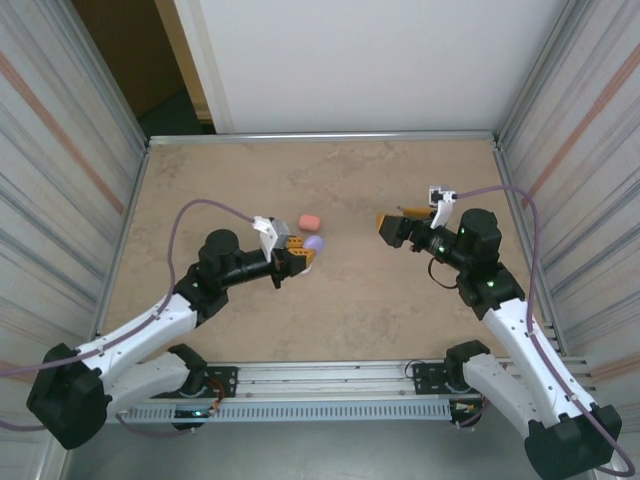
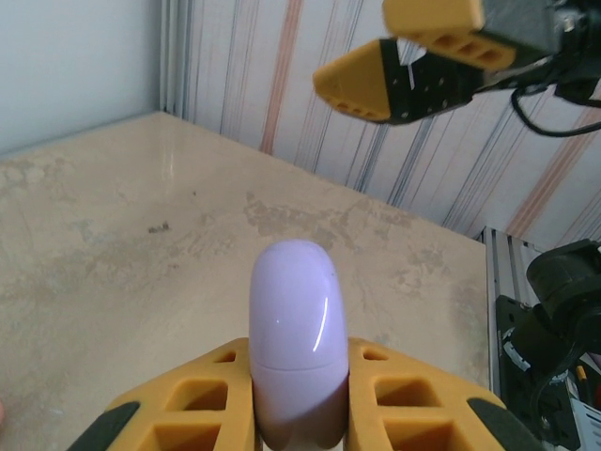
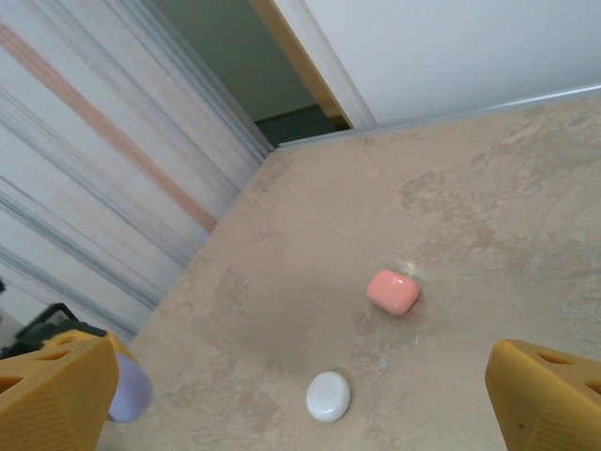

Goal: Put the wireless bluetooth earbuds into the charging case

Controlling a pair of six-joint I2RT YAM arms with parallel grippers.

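Note:
A lilac charging case [image 2: 293,329], lid closed, stands upright between the yellow fingers [image 2: 188,404] of my left gripper [image 1: 305,255], which is shut on it just above the table's middle. In the top view the lilac case [image 1: 315,243] pokes out past the fingertips. My right gripper [image 1: 385,225] hovers open to the right of it, facing it, nothing between its fingers [image 3: 56,395]. A pink case [image 3: 392,291] and a white round case [image 3: 329,396] lie closed on the table behind and below my left gripper's fingers, respectively. The earbuds are out of view.
The pink case [image 1: 310,221] lies just behind the left gripper. Striped walls enclose the table [image 1: 400,300] on the left and right, with a metal rail along the near edge [image 1: 330,375]. A white panel stands at the back.

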